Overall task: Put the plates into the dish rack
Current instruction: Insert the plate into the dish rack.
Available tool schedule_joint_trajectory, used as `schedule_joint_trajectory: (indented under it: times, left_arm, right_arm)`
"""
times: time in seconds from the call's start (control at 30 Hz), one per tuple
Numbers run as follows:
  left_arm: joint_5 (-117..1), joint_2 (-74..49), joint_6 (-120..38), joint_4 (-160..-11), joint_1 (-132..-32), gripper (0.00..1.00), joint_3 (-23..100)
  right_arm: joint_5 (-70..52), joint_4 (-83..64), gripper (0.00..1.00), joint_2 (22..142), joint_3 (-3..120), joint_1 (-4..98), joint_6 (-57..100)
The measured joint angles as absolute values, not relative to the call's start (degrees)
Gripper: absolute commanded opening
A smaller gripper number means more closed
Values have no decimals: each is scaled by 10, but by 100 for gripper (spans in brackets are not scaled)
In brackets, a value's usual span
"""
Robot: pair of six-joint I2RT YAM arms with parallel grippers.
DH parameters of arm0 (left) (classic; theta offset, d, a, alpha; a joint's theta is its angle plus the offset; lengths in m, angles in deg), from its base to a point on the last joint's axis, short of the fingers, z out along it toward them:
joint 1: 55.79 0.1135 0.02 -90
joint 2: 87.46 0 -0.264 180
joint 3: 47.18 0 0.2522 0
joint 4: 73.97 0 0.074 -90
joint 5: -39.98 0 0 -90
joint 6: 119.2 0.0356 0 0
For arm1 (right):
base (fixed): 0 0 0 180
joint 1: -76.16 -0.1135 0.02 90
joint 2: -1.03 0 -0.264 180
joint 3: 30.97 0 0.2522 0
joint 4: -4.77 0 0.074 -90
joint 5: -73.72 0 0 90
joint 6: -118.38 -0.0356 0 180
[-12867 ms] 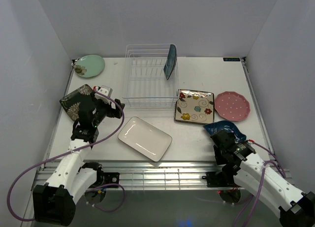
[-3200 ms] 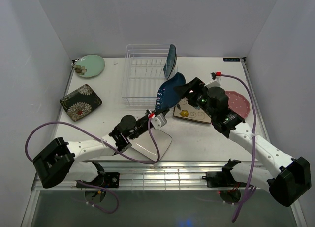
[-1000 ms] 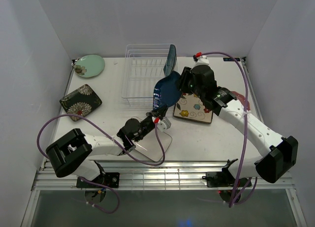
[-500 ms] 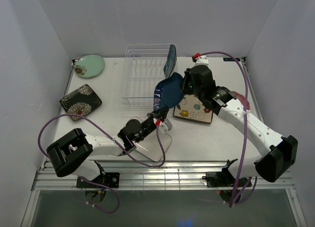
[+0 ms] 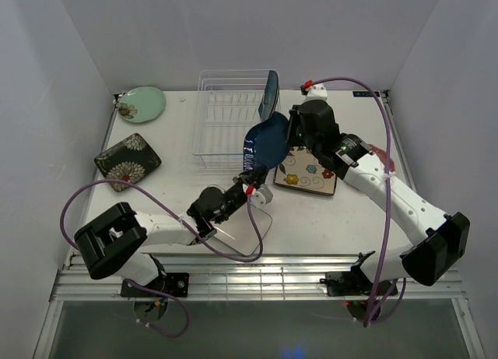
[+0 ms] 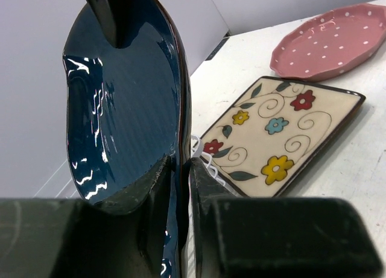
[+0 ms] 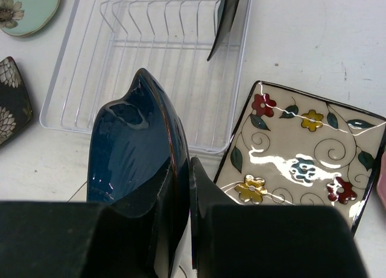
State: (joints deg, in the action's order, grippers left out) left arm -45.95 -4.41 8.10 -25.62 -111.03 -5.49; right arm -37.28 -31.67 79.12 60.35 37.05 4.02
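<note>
Beneath the left arm (image 5: pixel 167 228), white plate (image 5: pixel 237 236) half-hidden.

A flat white surface (image 5: pixel 179 121) sits inside a plain three-sided booth. The far wall (image 5: pixel 249 32), left wall (image 5: pixel 39 141) and right wall (image 5: pixel 459 102) are all a smooth pale grey with a faint lilac cast. At the far right edge of the surface lies a small dark strip (image 5: pixel 366 94). Slotted aluminium rails (image 5: pixel 257 279) run along the near edge, and below them is a dark glossy panel (image 5: pixel 257 328). The light is soft and even, and shadows are faint.
</note>
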Motion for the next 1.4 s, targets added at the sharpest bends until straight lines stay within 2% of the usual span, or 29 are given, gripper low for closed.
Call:
schedule_joint_trajectory:
  times: [0.23, 0.3, 0.37, 0.47, 0.67, 0.7, 0.8, 1.4]
  left_arm:
    - [-447, -44, 67, -257, -1110, 39, -25]
    - [-444, -43, 66, -256, -1110, 53, -16]
    - [-440, -43, 63, -255, -1110, 62, -8]
    - [-437, -43, 58, -258, -1110, 72, -2]
    - [-436, -44, 49, -274, -1110, 80, 1]
    - [-437, -45, 48, -278, -1110, 87, 1]
    - [-442, -51, 42, -295, -1110, 98, 1]
    - [-444, -186, -23, -392, -1099, 98, 18]
  right_arm:
    - [-376, -328, 8, 817, 651, 363, 55]
    - [-376, -335, 8, 831, 672, 361, 61]
    - [-378, -342, 8, 845, 692, 359, 66]
    - [-381, -344, 8, 858, 704, 357, 70]
    - [-393, -347, 8, 867, 711, 356, 81]
    - [-396, -348, 8, 871, 717, 356, 82]
    - [-406, -343, 8, 889, 742, 356, 89]
    - [-493, -300, 8, 1002, 844, 356, 161]
